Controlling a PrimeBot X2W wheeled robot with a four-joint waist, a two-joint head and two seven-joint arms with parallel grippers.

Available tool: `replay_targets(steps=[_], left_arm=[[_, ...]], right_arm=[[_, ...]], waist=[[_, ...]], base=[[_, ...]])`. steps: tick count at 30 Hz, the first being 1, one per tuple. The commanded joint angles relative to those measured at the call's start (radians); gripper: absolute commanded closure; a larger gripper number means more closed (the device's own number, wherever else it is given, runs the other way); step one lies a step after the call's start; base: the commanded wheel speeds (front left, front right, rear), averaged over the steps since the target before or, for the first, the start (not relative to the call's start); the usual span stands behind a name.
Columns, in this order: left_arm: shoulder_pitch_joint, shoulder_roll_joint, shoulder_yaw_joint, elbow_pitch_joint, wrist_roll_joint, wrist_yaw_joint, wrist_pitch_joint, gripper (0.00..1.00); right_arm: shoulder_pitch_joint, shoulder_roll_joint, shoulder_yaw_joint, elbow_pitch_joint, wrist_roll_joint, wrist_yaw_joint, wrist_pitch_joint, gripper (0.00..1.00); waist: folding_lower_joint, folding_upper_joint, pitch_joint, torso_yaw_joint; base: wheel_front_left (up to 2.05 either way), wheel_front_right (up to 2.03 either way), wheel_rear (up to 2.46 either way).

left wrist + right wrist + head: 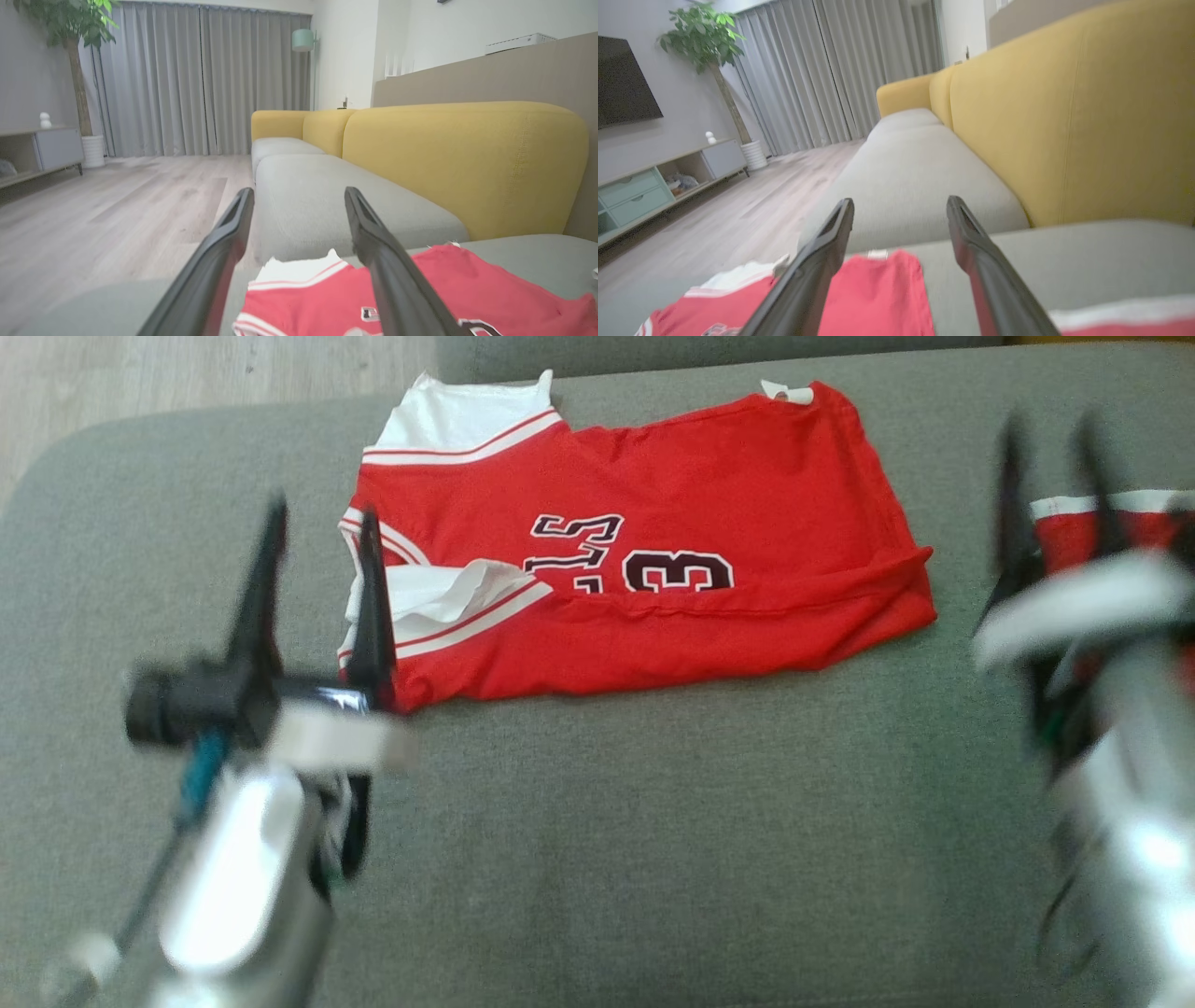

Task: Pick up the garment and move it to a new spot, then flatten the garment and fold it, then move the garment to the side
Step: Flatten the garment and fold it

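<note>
At eight o'clock, left tool (323,513) gapes empty, one finger over the partly folded jersey's (700,523) sleeve edge at twelve on the sofa (597,803). At three, right tool (1049,429), also spread, hangs by another red cloth (1064,532): it may snag that, or a lopsided pull may undo the fold.

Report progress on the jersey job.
Done: the jersey lies partly folded on the grey cushion. In hand: nothing; the left gripper and right gripper are open and empty. Left: finishing the fold, then moving the jersey to the side.
</note>
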Motion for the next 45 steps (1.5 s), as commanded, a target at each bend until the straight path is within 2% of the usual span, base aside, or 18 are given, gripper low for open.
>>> replay_targets(steps=[1,5,10,16,20,24,30,37,38,39,40,45], left_arm=[[-0.011,0.010,0.052,-0.040,0.010,0.006,-0.004,0.00],[0.119,-0.034,0.098,-0.071,0.052,0.003,-0.004,0.00],[0.207,-0.066,0.141,-0.058,0.100,-0.017,-0.004,0.00],[0.209,-0.074,0.177,0.020,0.136,-0.046,-0.004,0.00],[0.169,-0.064,0.187,0.150,0.146,-0.041,0.004,0.00],[0.109,-0.052,0.189,0.287,0.142,-0.037,0.062,0.00],[0.035,-0.031,0.194,0.432,0.143,-0.026,0.095,0.00],[-0.011,-0.022,0.168,0.557,0.141,-0.048,0.194,0.00],[-0.015,-0.021,0.167,0.565,0.139,-0.051,0.198,0.24],[-0.017,-0.019,0.167,0.571,0.137,-0.054,0.198,0.73],[-0.020,-0.017,0.165,0.575,0.135,-0.060,0.195,1.00],[-0.033,-0.016,0.169,0.562,0.126,-0.068,0.136,1.00]], right_arm=[[0.029,0.029,-0.001,-0.053,-0.032,-0.001,-0.009,0.00],[0.210,0.151,-0.097,-0.183,-0.189,-0.001,-0.009,0.00],[0.340,0.201,-0.132,-0.254,-0.277,-0.001,-0.009,0.00],[0.372,0.210,-0.118,-0.289,-0.278,-0.001,-0.009,0.00],[0.362,0.210,-0.098,-0.297,-0.264,-0.001,-0.009,0.00],[0.356,0.210,-0.082,-0.298,-0.259,-0.001,-0.009,0.00],[0.351,0.210,-0.072,-0.299,-0.254,-0.001,-0.009,0.00],[0.333,0.210,-0.083,-0.308,-0.247,-0.001,-0.009,0.00],[0.331,0.210,-0.083,-0.309,-0.246,-0.001,-0.009,0.00],[0.330,0.210,-0.082,-0.310,-0.245,-0.001,-0.009,0.00],[0.329,0.210,-0.082,-0.310,-0.244,-0.001,-0.009,0.00],[0.329,0.210,-0.086,-0.305,-0.243,-0.001,-0.009,0.00]], waist=[[0.0001,0.0000,-0.004,-0.001],[0.0001,0.0000,-0.017,-0.011],[0.0001,0.0000,-0.024,-0.023],[0.0001,0.0000,-0.009,-0.042],[0.0001,0.0000,0.009,-0.055],[0.0001,0.0000,0.031,-0.067],[0.0001,0.0000,0.063,-0.083],[0.0001,0.0000,0.087,-0.097],[0.0001,0.0000,0.087,-0.098],[0.0001,0.0000,0.087,-0.100],[0.0001,0.0000,0.087,-0.101],[0.0001,0.0000,0.076,-0.100]], base=[[0.00,0.00,0.00],[0.00,0.00,0.00],[0.00,0.00,0.00],[0.00,0.00,0.00],[0.00,0.00,0.00],[0.00,0.00,0.00],[0.00,0.00,0.00],[0.00,0.00,0.00],[0.00,0.00,0.00],[0.00,0.00,0.00],[0.00,0.00,0.00],[0.00,0.00,0.00]])
